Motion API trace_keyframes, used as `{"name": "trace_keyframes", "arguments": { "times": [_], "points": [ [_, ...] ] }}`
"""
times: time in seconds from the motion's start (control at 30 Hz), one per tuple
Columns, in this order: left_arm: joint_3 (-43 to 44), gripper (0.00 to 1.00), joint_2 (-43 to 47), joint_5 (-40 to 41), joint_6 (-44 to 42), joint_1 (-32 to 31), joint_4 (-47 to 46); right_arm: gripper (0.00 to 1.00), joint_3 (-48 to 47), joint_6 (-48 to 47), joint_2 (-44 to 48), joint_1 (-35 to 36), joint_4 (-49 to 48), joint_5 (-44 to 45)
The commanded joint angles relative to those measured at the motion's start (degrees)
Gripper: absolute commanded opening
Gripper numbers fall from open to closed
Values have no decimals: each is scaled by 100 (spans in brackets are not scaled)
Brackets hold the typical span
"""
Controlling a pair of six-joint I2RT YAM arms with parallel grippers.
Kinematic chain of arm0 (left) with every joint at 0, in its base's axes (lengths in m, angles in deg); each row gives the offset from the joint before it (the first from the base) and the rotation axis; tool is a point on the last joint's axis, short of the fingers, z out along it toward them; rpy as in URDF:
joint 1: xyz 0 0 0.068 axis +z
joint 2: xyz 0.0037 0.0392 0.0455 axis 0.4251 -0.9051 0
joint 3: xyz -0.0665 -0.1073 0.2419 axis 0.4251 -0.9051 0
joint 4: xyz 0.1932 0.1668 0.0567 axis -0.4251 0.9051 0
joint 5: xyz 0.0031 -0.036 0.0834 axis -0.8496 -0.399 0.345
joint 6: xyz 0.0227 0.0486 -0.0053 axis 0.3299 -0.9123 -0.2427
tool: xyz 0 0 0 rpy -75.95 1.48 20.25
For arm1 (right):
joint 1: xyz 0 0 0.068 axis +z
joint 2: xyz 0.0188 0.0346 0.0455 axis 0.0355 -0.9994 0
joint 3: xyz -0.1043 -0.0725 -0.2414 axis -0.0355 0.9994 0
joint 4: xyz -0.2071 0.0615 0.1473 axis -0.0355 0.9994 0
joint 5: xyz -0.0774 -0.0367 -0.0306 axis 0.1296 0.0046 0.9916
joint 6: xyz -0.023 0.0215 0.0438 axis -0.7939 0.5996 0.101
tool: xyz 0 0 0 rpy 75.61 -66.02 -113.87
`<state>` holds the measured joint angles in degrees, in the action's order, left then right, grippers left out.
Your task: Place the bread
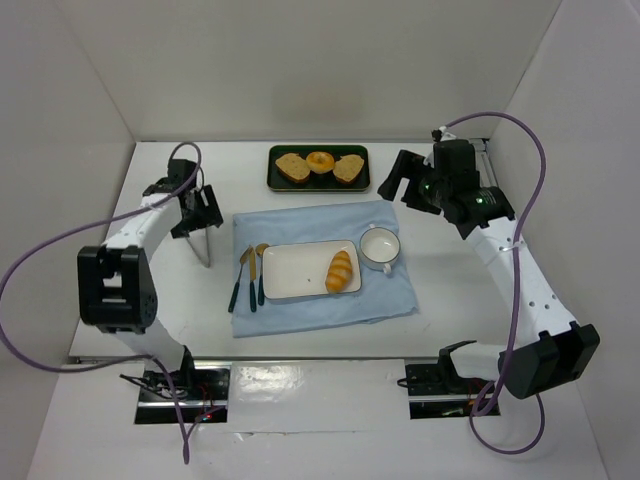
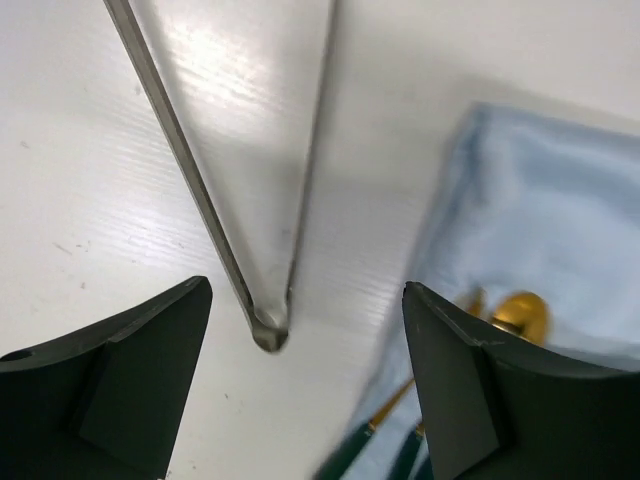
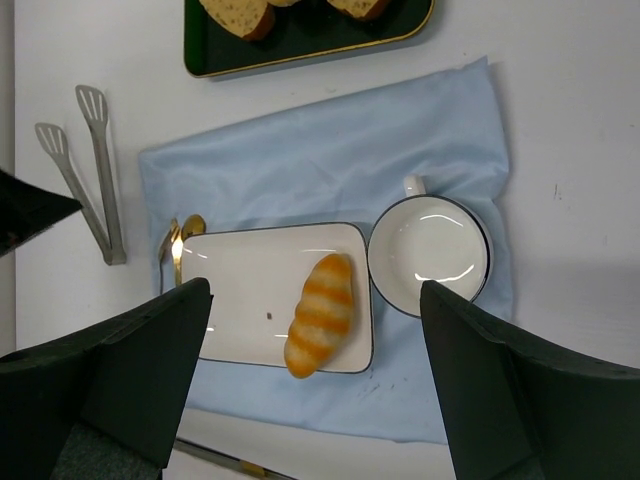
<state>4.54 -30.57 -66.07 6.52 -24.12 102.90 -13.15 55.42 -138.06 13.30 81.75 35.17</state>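
The bread (image 1: 340,271), a golden-yellow ridged roll, lies on the right part of a white rectangular plate (image 1: 290,270) on a blue cloth. In the right wrist view the bread (image 3: 320,314) lies on the plate (image 3: 240,290), far below the open fingers. My right gripper (image 1: 398,188) is open and empty, raised above the table right of the green tray; it also shows in its wrist view (image 3: 315,290). My left gripper (image 1: 200,215) is open and empty just above metal tongs (image 1: 205,245). In the left wrist view (image 2: 307,290) the tongs' hinge (image 2: 268,325) lies between the fingers.
A white cup (image 1: 380,246) stands right of the plate. Gold cutlery with green handles (image 1: 248,280) lies left of it on the blue cloth (image 1: 320,220). A dark green tray (image 1: 362,180) at the back holds two toast slices and a ring bun. White walls close in three sides.
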Motion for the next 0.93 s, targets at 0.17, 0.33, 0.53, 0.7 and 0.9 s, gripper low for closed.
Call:
{"name": "trace_keyframes", "arguments": {
  "times": [0.17, 0.33, 0.53, 0.7, 0.9],
  "points": [
    [87, 90, 2249, 713, 537, -596, 64, 97, 63, 71, -111, -30, -211, -133],
    [87, 90, 2882, 591, 1029, -1175, 117, 100, -165, 175, -533, -30, 9, -246],
    [305, 95, 2953, 590, 1390, -1764, 441, 100, -227, 246, -604, 276, 9, -28],
    [622, 95, 2901, 477, 1600, -2300, 679, 100, -227, 308, -542, 418, -44, 201],
    [746, 98, 2970, 423, 1908, -2950, 934, 100, -174, 361, -481, 471, -44, 201]
  ]
}}
